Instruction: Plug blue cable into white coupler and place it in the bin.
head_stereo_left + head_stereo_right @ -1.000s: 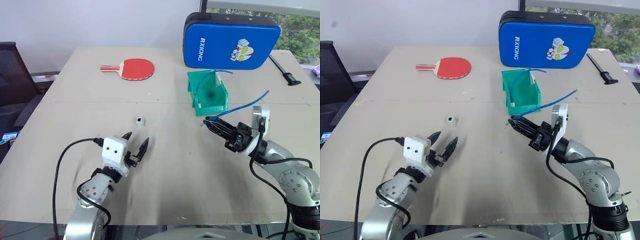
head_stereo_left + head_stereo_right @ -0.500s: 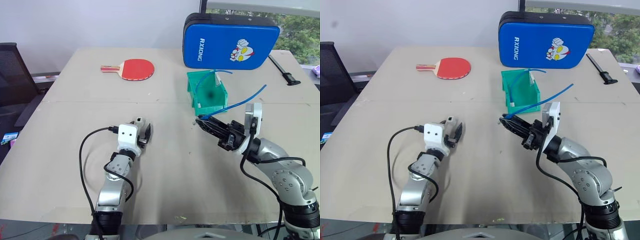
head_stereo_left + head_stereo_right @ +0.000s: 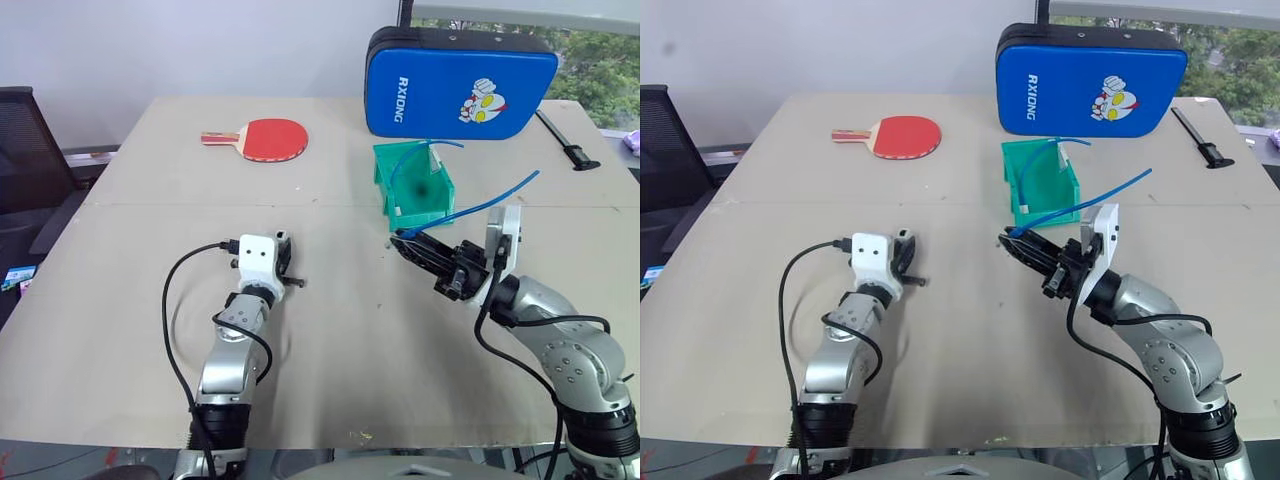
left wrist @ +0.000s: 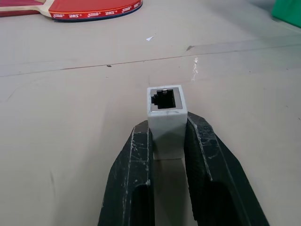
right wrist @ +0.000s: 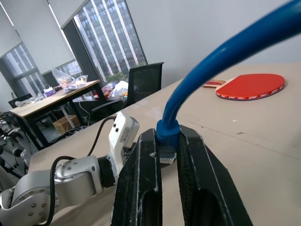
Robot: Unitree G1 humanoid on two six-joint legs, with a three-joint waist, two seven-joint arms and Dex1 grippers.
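The white coupler [image 4: 166, 106] sits on the table, pinched between the black fingers of my left gripper [image 4: 167, 131], its dark socket facing up. From the head, that left gripper [image 3: 284, 262] lies low on the table, left of centre. My right gripper [image 3: 403, 241] hovers to the right, shut on the plug end of the blue cable [image 3: 480, 206]. The cable arcs up and back to the right. In the right wrist view the plug [image 5: 167, 153] sits between the fingers, pointing down toward the table. The teal bin [image 3: 437, 205] stands just behind the right gripper.
Another thin blue cable [image 3: 410, 152] arches out of the bin. A red paddle [image 3: 268, 137] lies at the back left, a blue padded case [image 3: 460, 80] at the back right, and a black tool [image 3: 572, 145] near the right edge. A dark chair [image 3: 25, 150] stands left of the table.
My left gripper moved forward across the table to the white coupler and closed its fingers on it. The right gripper with the blue cable has hardly shifted.
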